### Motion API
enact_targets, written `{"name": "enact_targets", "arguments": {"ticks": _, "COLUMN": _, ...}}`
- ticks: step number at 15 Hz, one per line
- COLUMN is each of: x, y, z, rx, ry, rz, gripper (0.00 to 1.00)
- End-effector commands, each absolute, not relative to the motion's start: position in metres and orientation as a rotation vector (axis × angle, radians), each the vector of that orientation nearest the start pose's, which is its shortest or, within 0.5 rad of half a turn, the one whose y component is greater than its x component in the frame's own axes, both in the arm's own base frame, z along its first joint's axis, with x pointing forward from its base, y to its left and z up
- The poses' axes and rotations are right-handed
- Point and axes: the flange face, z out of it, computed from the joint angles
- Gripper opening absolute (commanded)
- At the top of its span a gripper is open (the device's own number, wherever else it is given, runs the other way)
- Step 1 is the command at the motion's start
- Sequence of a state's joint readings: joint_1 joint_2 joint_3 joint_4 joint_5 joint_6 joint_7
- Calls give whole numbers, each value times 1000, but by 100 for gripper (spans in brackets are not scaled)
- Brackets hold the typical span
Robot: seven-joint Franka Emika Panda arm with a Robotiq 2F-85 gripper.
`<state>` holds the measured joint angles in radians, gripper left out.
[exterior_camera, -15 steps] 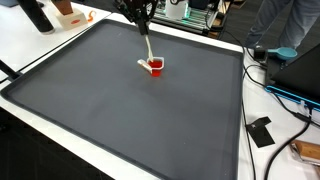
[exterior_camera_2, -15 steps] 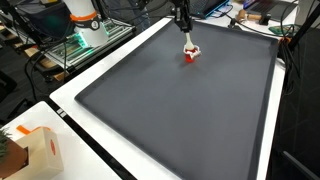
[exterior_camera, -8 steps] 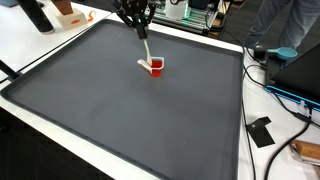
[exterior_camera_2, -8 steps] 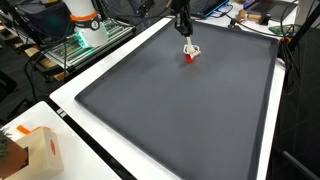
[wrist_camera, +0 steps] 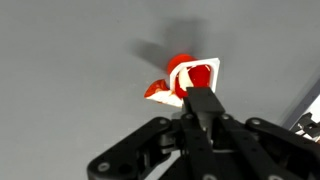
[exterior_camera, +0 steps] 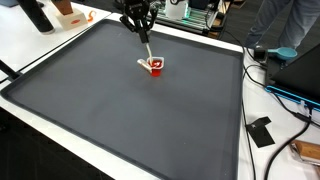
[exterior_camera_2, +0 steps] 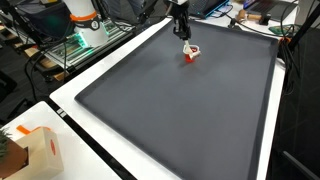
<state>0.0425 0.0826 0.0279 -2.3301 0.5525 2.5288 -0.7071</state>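
Note:
A small red cup (exterior_camera: pixel 155 67) (exterior_camera_2: pixel 191 53) stands near the far edge of a dark mat (exterior_camera: pixel 130 120) (exterior_camera_2: pixel 180 120). A thin white stick (exterior_camera: pixel 147 50) (exterior_camera_2: pixel 187 42) leans out of the cup, up to my gripper (exterior_camera: pixel 140 33) (exterior_camera_2: pixel 182 30). The gripper hangs just above and behind the cup, its fingers together on the stick's upper end. In the wrist view the gripper (wrist_camera: pixel 200 102) points at the cup (wrist_camera: pixel 192 75) from close by, and a red-and-white scrap (wrist_camera: pixel 158 90) lies against the cup's side. The stick's grasped end is hidden by the fingers.
White table borders surround the mat. Cables and a blue item (exterior_camera: pixel 275 52) lie beyond one edge, with a flat black object (exterior_camera: pixel 260 132) nearer. A cardboard box (exterior_camera_2: pixel 35 150) sits at a near corner. A person (exterior_camera: pixel 290 20) stands at the far side.
The gripper has shifted slightly above the cup with the stick's upper end. The cup has stayed where it was.

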Motion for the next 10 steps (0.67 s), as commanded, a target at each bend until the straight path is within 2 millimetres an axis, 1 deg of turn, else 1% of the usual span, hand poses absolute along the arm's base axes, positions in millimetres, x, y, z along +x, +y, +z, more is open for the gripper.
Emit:
{"name": "enact_targets", "arguments": {"ticks": 1, "x": 521, "y": 29, "z": 304, "rx": -2760, "ry": -474, "rz": -314, "gripper": 3}}
{"name": "enact_targets", "arguments": {"ticks": 5, "x": 523, "y": 23, "z": 303, "rx": -2689, "ry": -460, "rz": -326, "gripper": 3}}
{"name": "enact_targets", "arguments": {"ticks": 10, "x": 523, "y": 5, "z": 292, "rx": -2622, "ry": -415, "rz": -321, "gripper": 3}}
